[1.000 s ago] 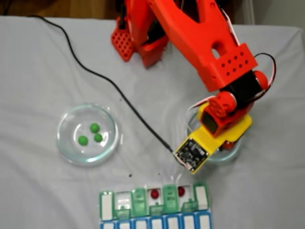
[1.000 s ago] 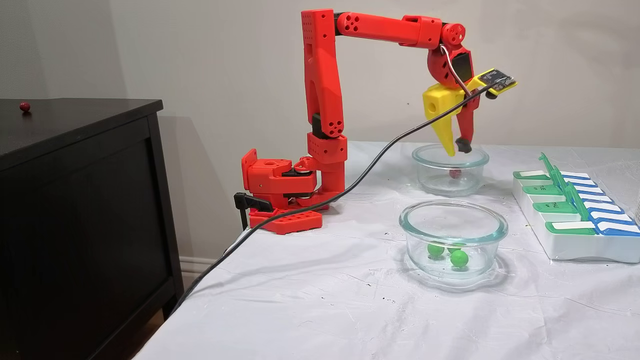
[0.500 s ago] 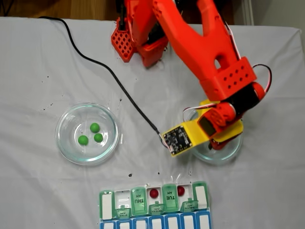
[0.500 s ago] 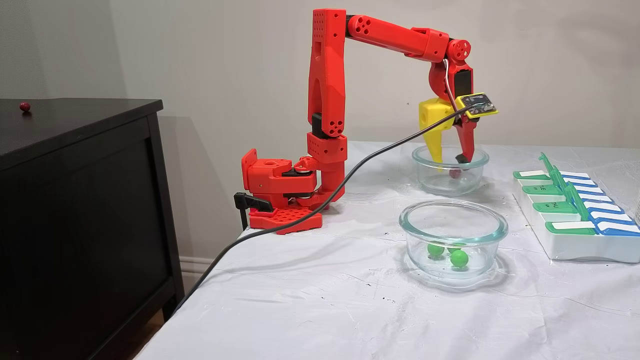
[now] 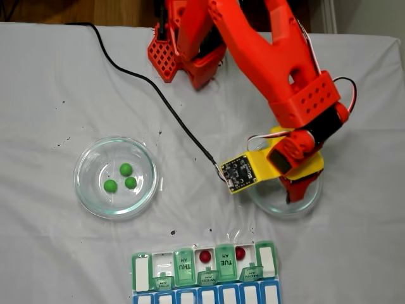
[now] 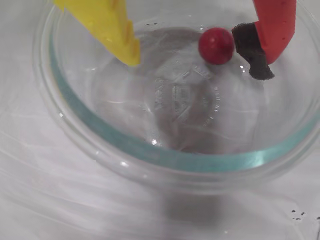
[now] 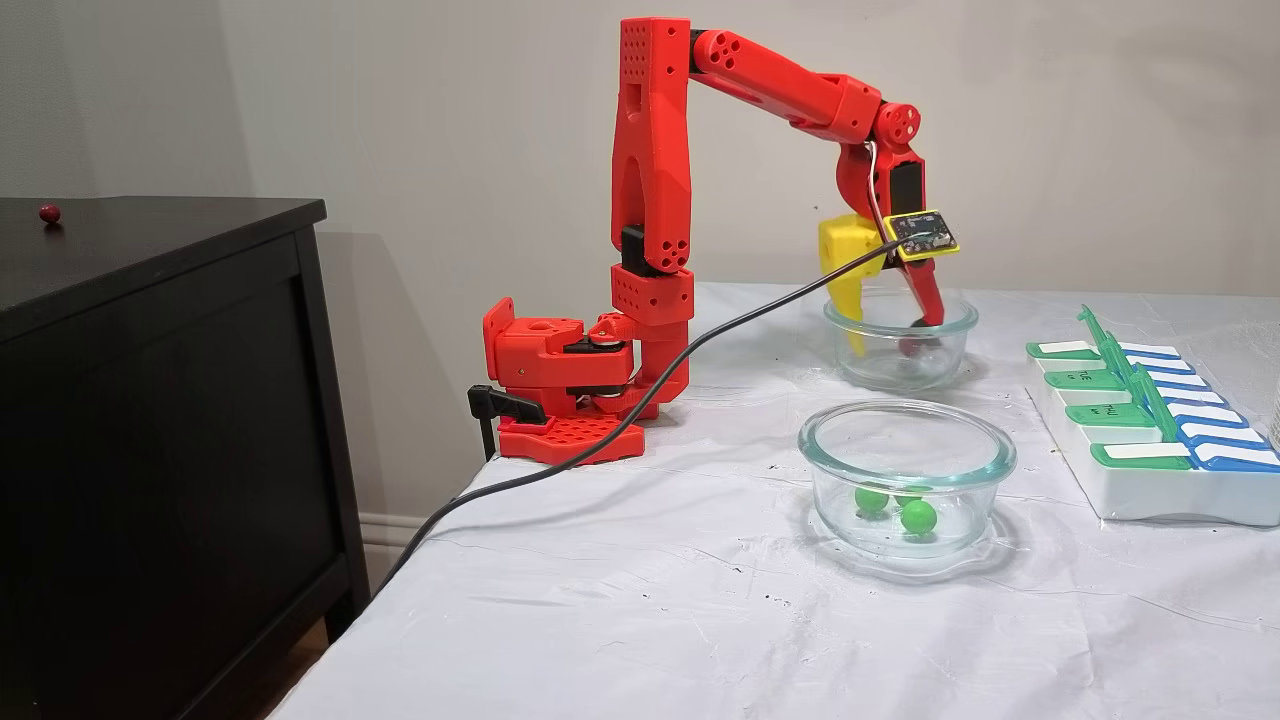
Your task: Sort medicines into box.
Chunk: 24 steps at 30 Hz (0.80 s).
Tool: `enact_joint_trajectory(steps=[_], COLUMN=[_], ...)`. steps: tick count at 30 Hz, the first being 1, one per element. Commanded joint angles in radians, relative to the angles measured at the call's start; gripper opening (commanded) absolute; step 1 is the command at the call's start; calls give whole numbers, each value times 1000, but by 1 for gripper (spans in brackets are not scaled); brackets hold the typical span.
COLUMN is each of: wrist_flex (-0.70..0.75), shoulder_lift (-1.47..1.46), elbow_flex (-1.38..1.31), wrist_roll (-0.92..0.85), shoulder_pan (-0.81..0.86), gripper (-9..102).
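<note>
Glass walls of a round dish point(image 6: 165, 160) surround the end effector point(image 6: 197, 62), whose yellow and red fingers stand apart inside it, with a dark red ball point(image 6: 216, 45) just beside the black pad of the red finger point(image 6: 272, 25). Three green balls point(image 5: 121, 178) lie in a second dish point(image 5: 85, 190) toward the left edge of the tabletop point(image 5: 50, 95) in a fixed view. The pill box point(image 5: 140, 269) sits at the near edge there, with two red balls point(image 5: 204, 256) in its open compartments.

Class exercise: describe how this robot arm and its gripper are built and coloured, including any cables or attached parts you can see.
The arm is bright red plastic with rows of small round holes in some panels. The gripper has one yellow pointed finger and one red finger tipped with a dark pad. A yellow bracket carries a bare circuit board, fed by a black cable. Thin white and red wires loop at the wrist.
</note>
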Motion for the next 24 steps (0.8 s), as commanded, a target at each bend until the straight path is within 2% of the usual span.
enact_joint_trajectory(steps=[1,5,9,19,24], wrist_flex=[12,72,72,78,101], shoulder_lift=[87,46,20,58,49], elbow_flex=[-26,-48,-35,-28,-32], wrist_roll=[43,91,110,48,20], shoulder_pan=[5,-20,-48,-94,-121], gripper=[43,42,34,25,24])
